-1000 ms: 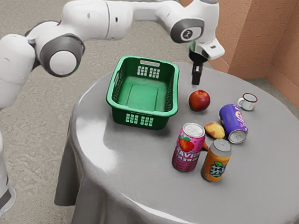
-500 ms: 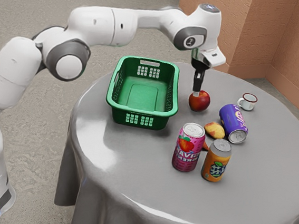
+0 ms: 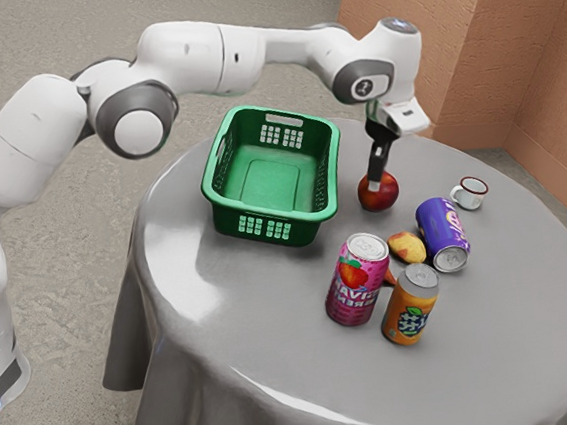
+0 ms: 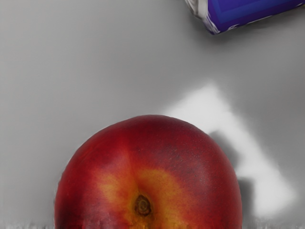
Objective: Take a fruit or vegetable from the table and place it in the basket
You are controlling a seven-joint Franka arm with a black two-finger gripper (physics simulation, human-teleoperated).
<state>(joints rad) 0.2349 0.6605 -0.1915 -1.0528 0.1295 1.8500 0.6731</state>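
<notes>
Black claw down at the red fruit, right over the tabletop, and you can't tell from here whether it's wide or closed on its target! So here's your score: the reach looks made, but no lift shows, with that fruit low at the table's surface. Just out from it, a yellow-red fruit lies beside the purple can. Across the way, the green basket stands upright, your fruit outside it. Left to do, by my call: secure, raise, carry over, lower in, release.
</notes>
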